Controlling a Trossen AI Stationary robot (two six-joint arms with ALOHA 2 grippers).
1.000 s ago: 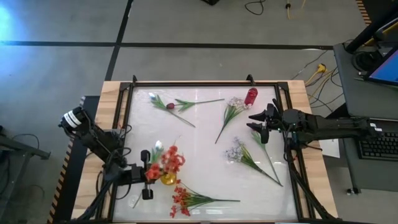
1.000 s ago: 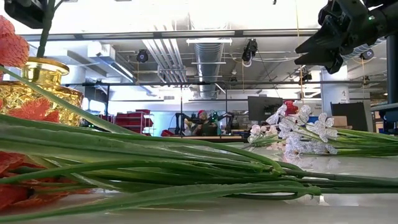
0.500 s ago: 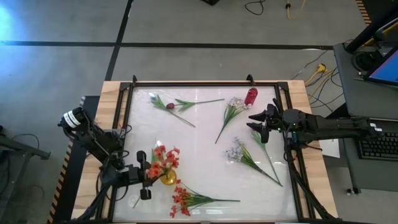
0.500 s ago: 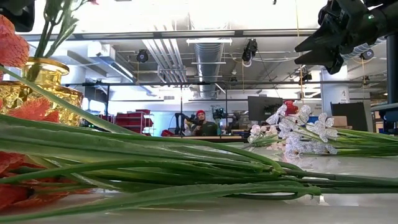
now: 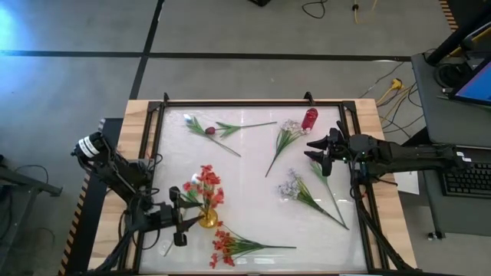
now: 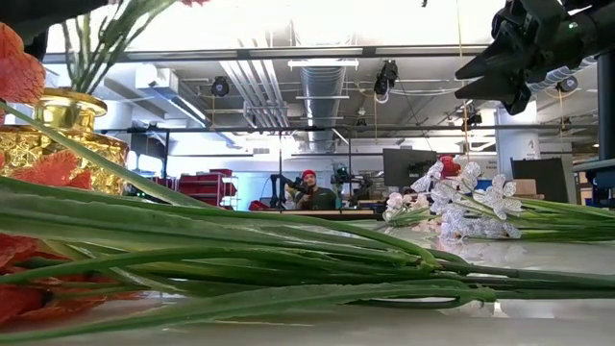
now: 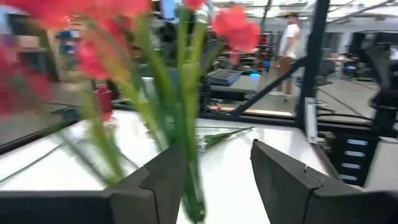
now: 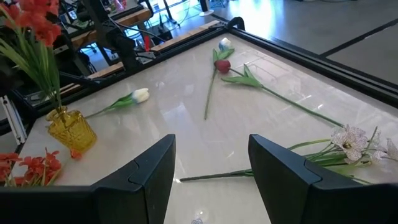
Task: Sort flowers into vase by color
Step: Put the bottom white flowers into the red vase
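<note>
A yellow glass vase [image 5: 207, 220] stands near the table's front left and holds a red-orange flower spray [image 5: 203, 186]. My left gripper [image 5: 177, 218] is open beside it, level. In the left wrist view the green stems [image 7: 185, 118] rise just beyond its spread fingers [image 7: 163, 186]. My right gripper [image 5: 317, 150] hovers open over the right side. On the table lie another red-orange spray [image 5: 225, 245], two white sprays [image 5: 290, 126] [image 5: 289, 184], a maroon tulip [image 5: 209, 130] and white buds [image 5: 188, 119] [image 8: 142, 94].
A red bottle-shaped vase [image 5: 309, 119] stands at the far right, next to my right gripper. A black frame [image 5: 230, 103] rims the white tabletop. Long green stems [image 6: 288, 250] lie across the near part of the table. People are in the room behind.
My left gripper has let go of the red-orange spray. Its stems were bunched tight above the vase mouth. They now fan apart and lean in the vase, and the blossoms have swung a little toward the far edge. My right arm has kept still.
</note>
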